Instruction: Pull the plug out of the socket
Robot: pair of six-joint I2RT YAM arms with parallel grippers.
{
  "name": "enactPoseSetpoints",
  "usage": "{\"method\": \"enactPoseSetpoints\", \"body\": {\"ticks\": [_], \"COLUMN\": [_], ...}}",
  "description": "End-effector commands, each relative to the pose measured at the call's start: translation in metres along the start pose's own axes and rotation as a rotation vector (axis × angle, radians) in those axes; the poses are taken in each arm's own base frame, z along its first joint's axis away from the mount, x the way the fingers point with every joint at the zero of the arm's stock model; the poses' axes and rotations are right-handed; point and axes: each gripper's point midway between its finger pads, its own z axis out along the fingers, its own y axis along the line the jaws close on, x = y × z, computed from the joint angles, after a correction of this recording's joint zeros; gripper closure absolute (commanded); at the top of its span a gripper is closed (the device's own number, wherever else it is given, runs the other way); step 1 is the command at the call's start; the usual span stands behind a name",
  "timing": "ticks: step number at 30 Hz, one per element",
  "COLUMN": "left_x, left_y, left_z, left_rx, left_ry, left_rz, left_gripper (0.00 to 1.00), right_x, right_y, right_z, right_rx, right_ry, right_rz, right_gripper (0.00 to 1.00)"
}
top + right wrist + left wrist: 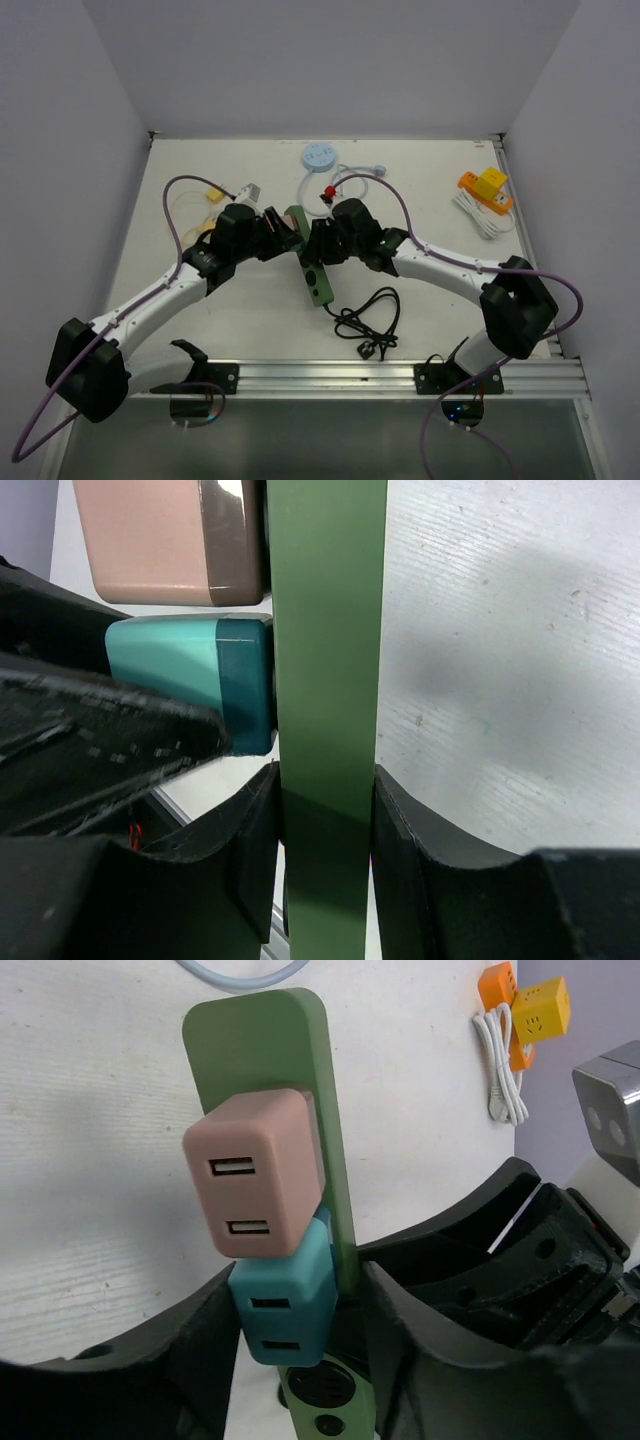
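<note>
**Strip braced, teal plug bracketed — the pull itself not yet made**

We judge the task to be about midway: the hold is set up, but nothing has come out of the socket.

The green power strip (260,1045) is at the middle of the table (200,310), turned on edge and running near to far. It is held up off the surface where it is gripped. The right gripper (325,780) is clamped across the strip's thickness near its middle. Both of its fingers press flat to the green body, so the socket side is held.

Two cube plugs sit in the strip's left face, touching each other. A pink USB plug (255,1175) is the farther one and a teal USB plug (285,1305) the nearer. Both are seated flush, and the right wrist view shows no gap at either.

The left gripper (283,232) sits at the left of the strip, roughly half open. In its own view one finger lies against the teal plug's outer side, while the other stands just beyond the strip's edge. We cannot tell whether it truly has the plug or merely brackets plug and strip together.

What is left, as we read it, is a firm grip on the teal plug alone, then a draw leftward away from the strip while the right gripper holds.
</note>
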Motion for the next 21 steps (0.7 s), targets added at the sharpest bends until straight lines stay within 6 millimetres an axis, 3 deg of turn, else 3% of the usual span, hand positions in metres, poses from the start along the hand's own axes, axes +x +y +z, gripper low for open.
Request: {"method": "enactPoseSetpoints", "body": {"ticks": [1,4,7,11,14,17,21], "left_x": [-0.011,-0.009,-0.007,-0.008,-0.011,-0.017,-0.022], "left_y": [-0.014,-0.015,-0.015,-0.015,-0.017,-0.020,-0.026], "left_z": [0.005,0.007,0.008,0.006,0.002,-0.004,-0.010], "left_rx": [0.045,0.053,0.053,0.053,0.057,0.070,0.100], "left_ry": [-0.051,-0.044,-0.039,-0.042,-0.059,-0.091,-0.117], "left_rz": [-0.012,-0.012,-0.016,-0.026,-0.027,-0.013,0.019], "left_gripper": [0.52,0.70,0.79,1.00,1.00,1.00,1.00], "right_x": [-0.037,-0.034,-0.032,-0.025,-0.026,-0.017,-0.020], "right_y": [0.033,0.028,0.021,0.004,-0.023,-0.066,-0.108], "right_z": [-0.017,-0.017,-0.016,-0.010,-0.007,-0.005,-0.012], "right_rx": [-0.103,-0.087,-0.063,-0.008,0.056,0.119,0.212], "right_ry": [-0.146,-0.148,-0.153,-0.151,-0.180,-0.168,-0.182], "right_rz": [0.004,0.006,0.007,0.022,0.063,0.169,0.237], "right_gripper": [1.00,1.00,1.00,1.00,1.00,1.00,1.00]}}
